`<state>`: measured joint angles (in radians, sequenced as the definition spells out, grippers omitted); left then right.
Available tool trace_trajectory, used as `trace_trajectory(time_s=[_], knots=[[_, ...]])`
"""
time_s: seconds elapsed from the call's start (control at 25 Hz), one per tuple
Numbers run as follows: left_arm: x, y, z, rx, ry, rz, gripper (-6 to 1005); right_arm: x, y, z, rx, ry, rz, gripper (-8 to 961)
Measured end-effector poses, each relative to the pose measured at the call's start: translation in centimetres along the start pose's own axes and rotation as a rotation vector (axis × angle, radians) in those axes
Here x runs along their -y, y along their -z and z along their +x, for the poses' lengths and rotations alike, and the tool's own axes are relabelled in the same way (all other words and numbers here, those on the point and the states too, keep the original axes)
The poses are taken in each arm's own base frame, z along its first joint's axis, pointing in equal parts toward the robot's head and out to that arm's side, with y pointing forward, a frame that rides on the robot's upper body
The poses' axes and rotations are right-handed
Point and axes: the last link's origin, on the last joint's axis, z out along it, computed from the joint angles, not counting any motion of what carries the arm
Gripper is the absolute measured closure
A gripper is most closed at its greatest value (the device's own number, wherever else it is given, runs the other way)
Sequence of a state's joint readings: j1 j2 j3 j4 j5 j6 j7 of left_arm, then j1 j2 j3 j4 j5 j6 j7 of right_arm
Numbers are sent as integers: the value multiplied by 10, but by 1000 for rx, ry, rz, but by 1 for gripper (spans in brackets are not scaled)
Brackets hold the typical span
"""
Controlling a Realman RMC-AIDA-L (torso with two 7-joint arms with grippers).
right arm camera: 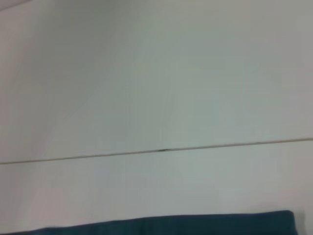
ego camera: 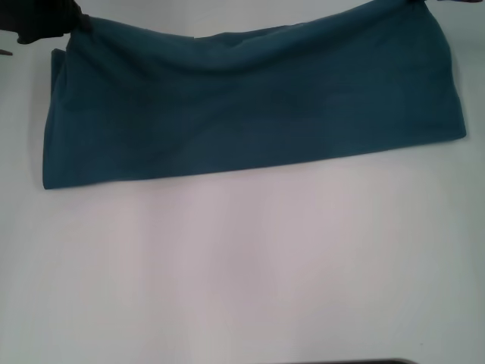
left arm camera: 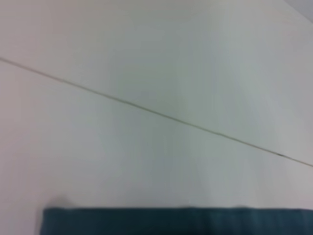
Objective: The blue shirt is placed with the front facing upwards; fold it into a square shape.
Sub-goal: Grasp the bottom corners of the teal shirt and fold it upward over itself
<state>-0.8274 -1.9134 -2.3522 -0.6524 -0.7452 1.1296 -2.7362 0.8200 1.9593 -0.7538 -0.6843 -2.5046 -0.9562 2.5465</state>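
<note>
The blue shirt (ego camera: 250, 106) lies across the far part of the white table (ego camera: 242, 265) as a long folded band, its near edge a straight line running slightly uphill toward the right. Its far edge sags in the middle between two raised corners. The left tool (ego camera: 76, 24) sits at the far left corner, a dark shape reaching in from the picture's edge and touching the cloth there; it appears to pinch that corner, since the fabric rises to it. The right tool (ego camera: 415, 3) is almost wholly out of sight at the far right corner, so its grip cannot be told. Both wrist views show only a strip of the shirt's edge against the table, crossed by a thin seam line (left arm camera: 146, 110).
</note>
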Motion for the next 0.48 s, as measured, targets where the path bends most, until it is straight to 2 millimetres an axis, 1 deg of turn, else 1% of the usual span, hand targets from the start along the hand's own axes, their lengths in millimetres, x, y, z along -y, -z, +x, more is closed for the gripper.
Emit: trace_trajectory(time_s=[0.28, 0.48], knots=[[6, -7, 1, -24, 4, 46, 984, 4, -10, 4, 28, -1, 45, 877], [4, -10, 0, -32, 5, 46, 984, 1, -16, 5, 38, 15, 63, 864]])
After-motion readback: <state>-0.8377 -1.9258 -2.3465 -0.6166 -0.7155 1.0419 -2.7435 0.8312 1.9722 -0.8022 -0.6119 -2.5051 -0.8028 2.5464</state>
